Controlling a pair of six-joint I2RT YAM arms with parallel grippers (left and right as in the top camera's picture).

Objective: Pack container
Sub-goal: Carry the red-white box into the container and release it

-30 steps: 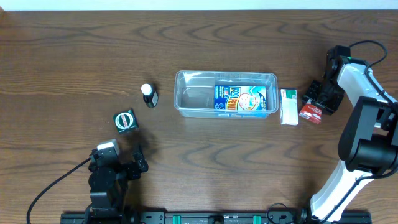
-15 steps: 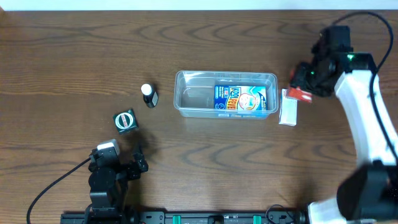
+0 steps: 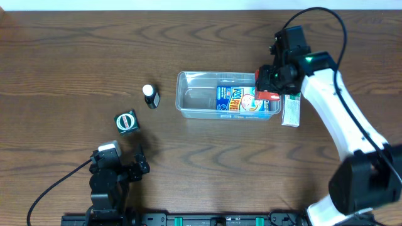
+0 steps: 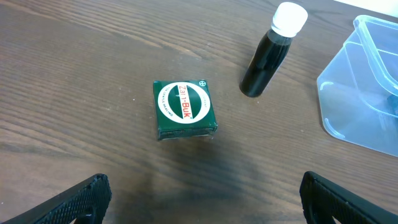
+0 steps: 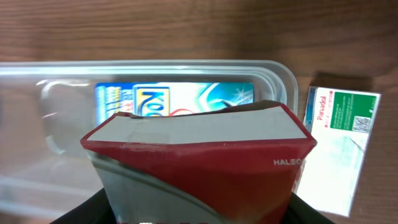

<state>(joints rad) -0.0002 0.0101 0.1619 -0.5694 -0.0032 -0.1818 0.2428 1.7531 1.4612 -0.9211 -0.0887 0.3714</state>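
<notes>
Overhead, red box [image 3: 267,96] overhangs container's [image 3: 201,74] right rim.

The white right arm [image 3: 342,122] reaches inward, its black right gripper [image 3: 270,81] clamped on a small red carton [image 3: 266,96]. The black left gripper [image 4: 204,199] sits low, fingers [image 4: 84,200] spread wide.

Wooden table [image 3: 75,50], dark brown. Dark bottle [image 3: 150,96], white cap, upright. Green box [image 3: 126,121], round white label with red lettering, near the bottle but apart. White-and-green box [image 3: 291,108], flat, marked Panadol. Blue carton [image 3: 235,99], flat, print up. Red carton [image 3: 269,96], pale top flap, above the blue carton's right end
</notes>
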